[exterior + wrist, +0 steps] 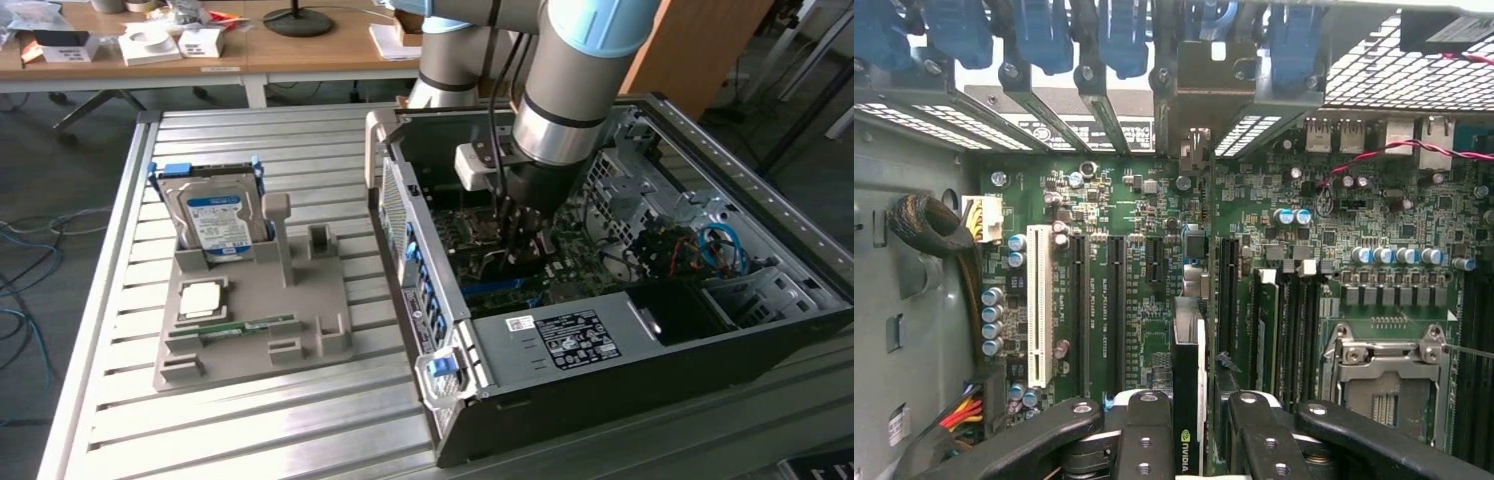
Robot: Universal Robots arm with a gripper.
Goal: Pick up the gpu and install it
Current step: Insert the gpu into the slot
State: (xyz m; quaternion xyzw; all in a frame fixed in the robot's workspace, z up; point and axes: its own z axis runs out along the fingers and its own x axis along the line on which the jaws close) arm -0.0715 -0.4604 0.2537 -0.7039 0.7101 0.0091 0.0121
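An open computer case (574,345) lies on the slatted metal tabletop (267,430). Toward the exterior view's left stands a grey holder (314,335) carrying a hard drive (220,220) and a memory stick (248,326). Inside the case, the wrist view shows the green motherboard (1154,340) with a white slot (1039,305), a processor socket (1384,380), a braided cable bundle (934,230) and blue latches (1044,30). In the exterior view the arm hides much of the case interior. The tool (1189,425) is clamped on the gpu (1188,365), seen edge-on between its fingers (1144,435), over the board. Whether the card touches a slot cannot be told.
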